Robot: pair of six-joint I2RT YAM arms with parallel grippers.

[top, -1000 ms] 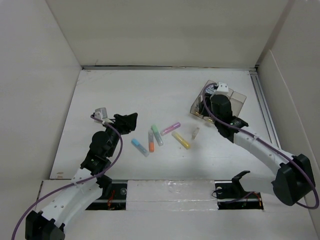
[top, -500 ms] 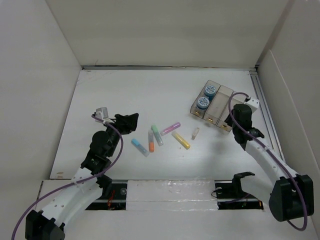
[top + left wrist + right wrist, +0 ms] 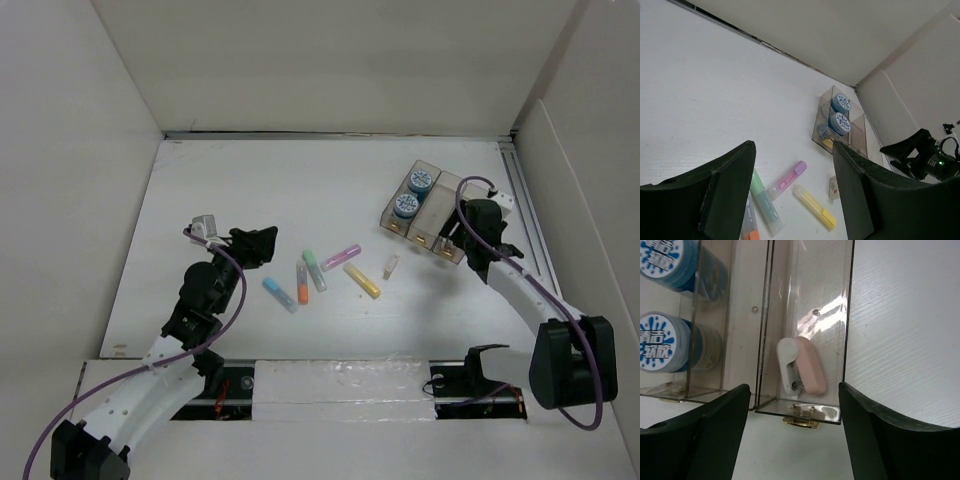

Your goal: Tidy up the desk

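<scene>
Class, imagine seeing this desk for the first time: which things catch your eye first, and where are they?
Bright highlighters lie scattered in the middle of the desk. At the far right stands a clear tray: two blue-lidded tubs in one end compartment, a small pink stapler in the other.

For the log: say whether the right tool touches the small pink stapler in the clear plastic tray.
Apart. Right wrist view: the pink stapler lies inside the clear tray, with a gap to the right tool on both sides.

Clear tray (image 3: 438, 206), two blue tubs (image 3: 420, 182), pink stapler (image 3: 808, 371), five highlighters (image 3: 314, 270)
</scene>
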